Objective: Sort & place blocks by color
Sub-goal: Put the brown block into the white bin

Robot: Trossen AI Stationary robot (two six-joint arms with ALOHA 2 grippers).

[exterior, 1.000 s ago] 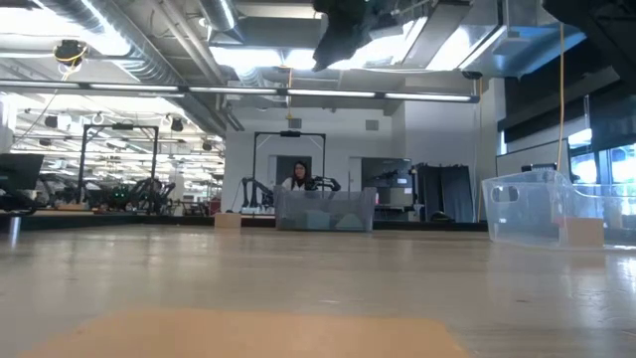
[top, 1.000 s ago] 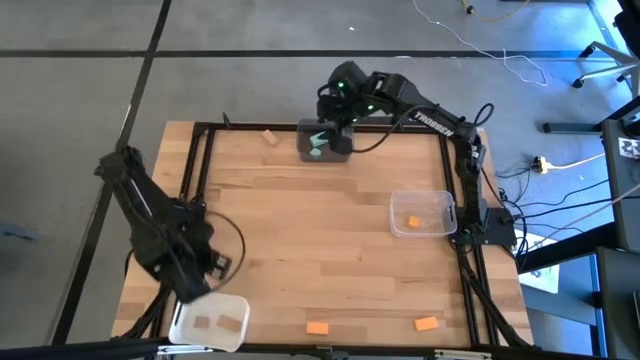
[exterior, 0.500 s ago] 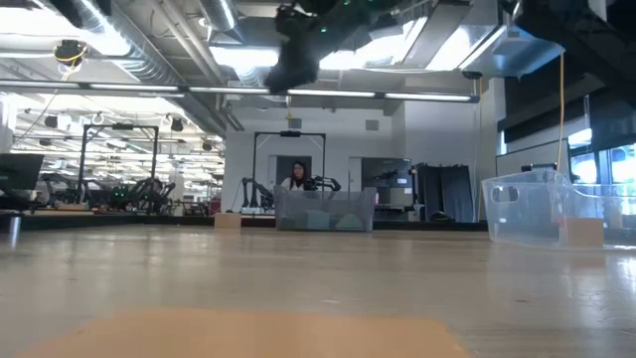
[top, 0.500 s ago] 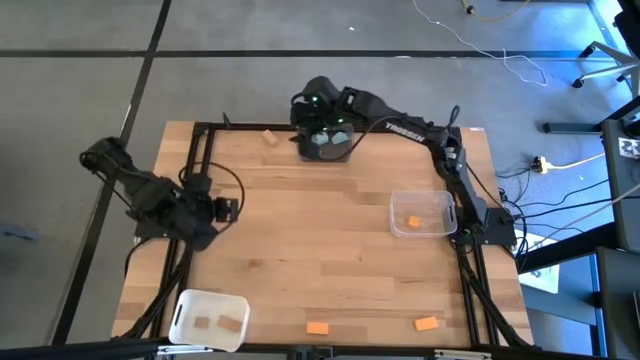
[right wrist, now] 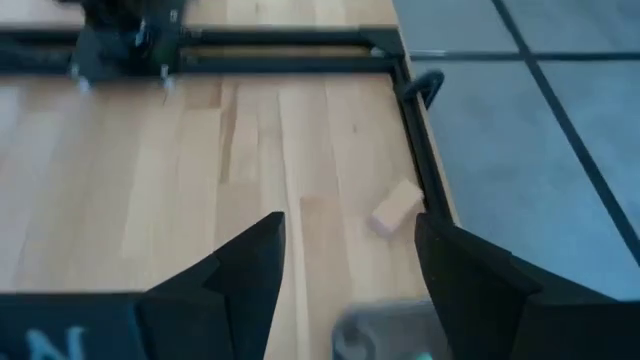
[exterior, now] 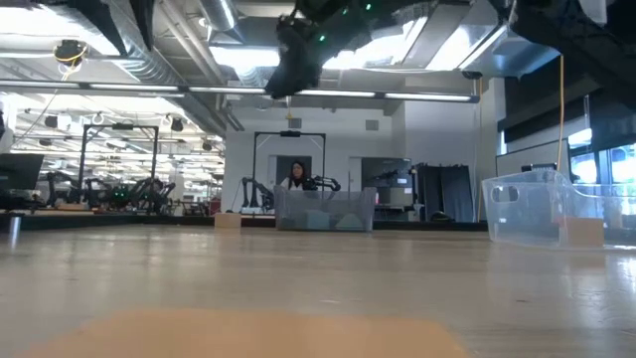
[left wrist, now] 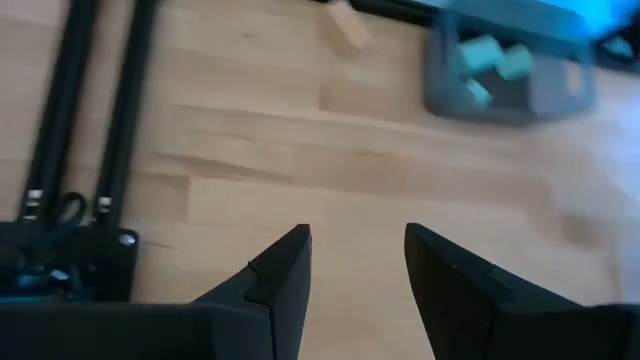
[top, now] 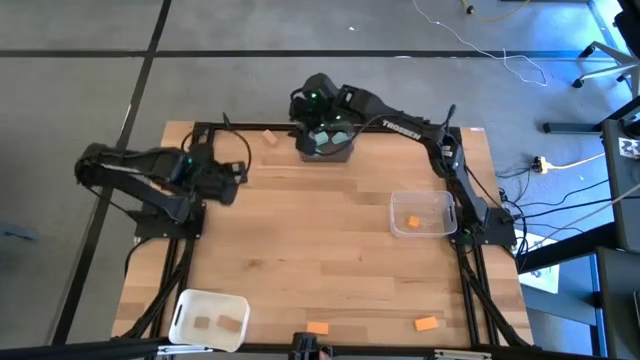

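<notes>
On right arm (top: 400,125): "TROSSEN" lettering

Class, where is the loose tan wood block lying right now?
In the high view, the tan block lies at the table's far edge, just left of the dark grey bin.

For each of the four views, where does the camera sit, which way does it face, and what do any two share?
High: overhead, straight down; both arms, table.
Low: table height, level into the room; right arm overhead.
Left wrist: over the table; open left gripper, grey bin.
Right wrist: at the far edge; open right gripper.
Shared: the tan block shows in high and both wrist views.
</notes>
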